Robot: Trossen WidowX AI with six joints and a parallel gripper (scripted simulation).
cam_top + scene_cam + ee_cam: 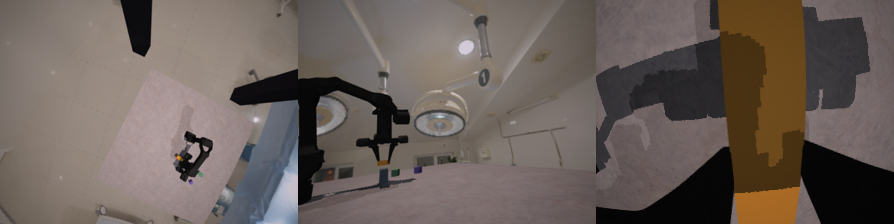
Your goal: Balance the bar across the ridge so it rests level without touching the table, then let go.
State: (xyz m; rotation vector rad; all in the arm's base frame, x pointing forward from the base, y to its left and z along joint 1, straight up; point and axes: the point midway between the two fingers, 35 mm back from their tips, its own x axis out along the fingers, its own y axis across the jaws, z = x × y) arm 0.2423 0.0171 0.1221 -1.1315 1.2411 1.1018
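Note:
The orange bar (179,158) (382,163) (783,75) is held across my fingers and looks about level. My gripper (384,161) (764,152) is shut on it. In the exterior view the blue-grey ridge (384,177) stands upright on the table, below the bar, with a narrow gap between its top and the bar. In the wrist view the bar runs from the bottom edge to the top edge and the ridge cannot be seen. In the top view the arm and bar hide the ridge.
A green block (200,174) (395,172) and a purple block (190,182) (418,170) lie on the pinkish table (146,125) (506,193), off to one side of the ridge. The arm's shadow falls over the table around the ridge.

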